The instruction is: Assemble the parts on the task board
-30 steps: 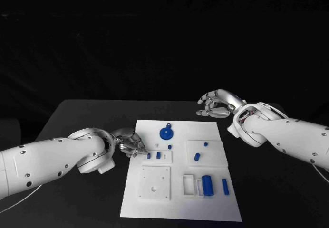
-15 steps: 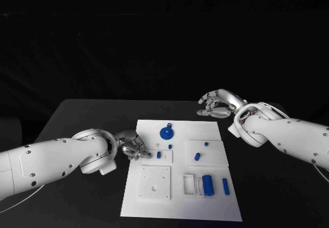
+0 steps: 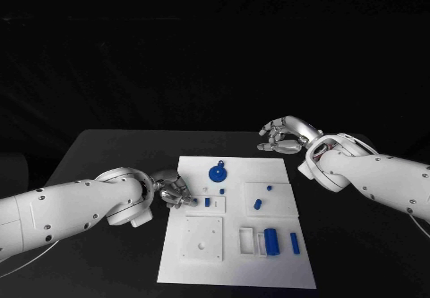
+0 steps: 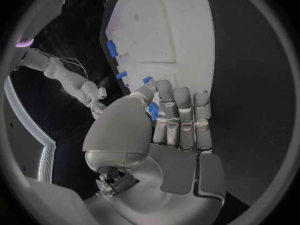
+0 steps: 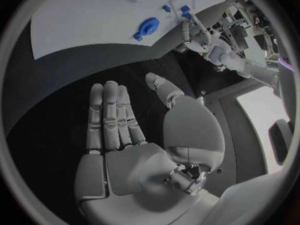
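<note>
The white task board (image 3: 237,273) lies in the middle of the black table. At its left edge my left hand (image 3: 172,189) pinches a small blue part (image 4: 152,111) between thumb and fingers, just over the board beside a short blue peg (image 3: 207,202). A round blue part (image 3: 218,172) sits near the board's far end. More small pegs (image 3: 257,203) stand mid-board. A blue cylinder (image 3: 271,242) and a blue bar (image 3: 294,244) lie at the near right. My right hand (image 3: 287,136) hovers past the board's far right corner, fingers apart, holding nothing.
White raised blocks are on the board: a square plate with holes (image 3: 202,238) at the near left and narrow slotted frames (image 3: 247,240) beside the cylinder. Bare black table (image 3: 107,155) runs round the board on all sides.
My left arm has shifted slightly while its hand stays at the board's left edge with the small part. The right hand has not moved.
</note>
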### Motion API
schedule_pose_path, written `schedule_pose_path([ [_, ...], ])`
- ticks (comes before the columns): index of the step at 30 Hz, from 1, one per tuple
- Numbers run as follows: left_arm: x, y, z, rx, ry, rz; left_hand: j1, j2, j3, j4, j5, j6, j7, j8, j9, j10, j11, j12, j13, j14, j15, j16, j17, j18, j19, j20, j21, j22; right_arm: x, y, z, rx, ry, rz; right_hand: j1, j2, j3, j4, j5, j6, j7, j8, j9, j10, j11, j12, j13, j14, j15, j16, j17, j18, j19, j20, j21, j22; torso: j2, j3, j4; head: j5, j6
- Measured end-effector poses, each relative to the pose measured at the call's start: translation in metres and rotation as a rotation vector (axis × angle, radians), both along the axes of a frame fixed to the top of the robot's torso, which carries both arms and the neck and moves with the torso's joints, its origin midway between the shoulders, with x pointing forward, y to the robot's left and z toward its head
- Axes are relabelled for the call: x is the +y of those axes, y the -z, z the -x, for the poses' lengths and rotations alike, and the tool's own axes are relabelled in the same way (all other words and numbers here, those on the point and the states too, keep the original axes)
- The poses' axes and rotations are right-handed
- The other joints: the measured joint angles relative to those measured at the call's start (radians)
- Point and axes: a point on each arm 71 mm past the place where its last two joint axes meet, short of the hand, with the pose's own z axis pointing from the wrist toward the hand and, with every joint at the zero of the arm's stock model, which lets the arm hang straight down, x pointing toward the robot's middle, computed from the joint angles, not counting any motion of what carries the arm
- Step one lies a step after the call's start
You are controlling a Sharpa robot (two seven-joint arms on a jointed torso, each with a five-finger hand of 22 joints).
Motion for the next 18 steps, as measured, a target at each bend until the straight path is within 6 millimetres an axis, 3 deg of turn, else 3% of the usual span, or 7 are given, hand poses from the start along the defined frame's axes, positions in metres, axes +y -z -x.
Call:
schedule_pose_path([
  [12,0.0019,0.0004,-0.0024,0.002,-0.006,-0.008,-0.007,0.009,0.003,0.006,-0.008,0.000,0.000,-0.012,-0.004,0.004,-0.004,-0.006,0.002,0.003,-0.003,0.000,0.001,0.001,0.000,0.000,-0.004,0.003,-0.0003,0.0000,0.0000,0.000,0.000,0.000,0.000,0.000,0.000,0.000,0.000,0.001,-0.001,0.000,0.000,0.000,0.000,0.000,-0.001,0.000,0.000,0.000,0.000,0.000,0.000,0.000,0.000,0.000,0.000,-0.0007,0.0007,-0.001,-0.001],
  [18,0.0014,0.0005,-0.0021,0.008,-0.001,-0.009,-0.004,0.015,0.004,0.009,-0.008,-0.026,0.007,-0.035,-0.011,0.006,-0.001,-0.010,0.005,0.003,-0.003,0.000,0.002,0.001,0.000,0.000,-0.004,0.007,-0.0004,0.0001,-0.0001,0.000,0.001,0.000,0.000,0.000,0.000,0.000,0.000,0.001,-0.001,0.000,0.000,0.000,0.000,0.000,-0.002,0.000,0.000,0.000,0.001,0.000,0.000,0.000,0.000,0.001,0.000,-0.0008,0.0007,-0.002,-0.002],
])
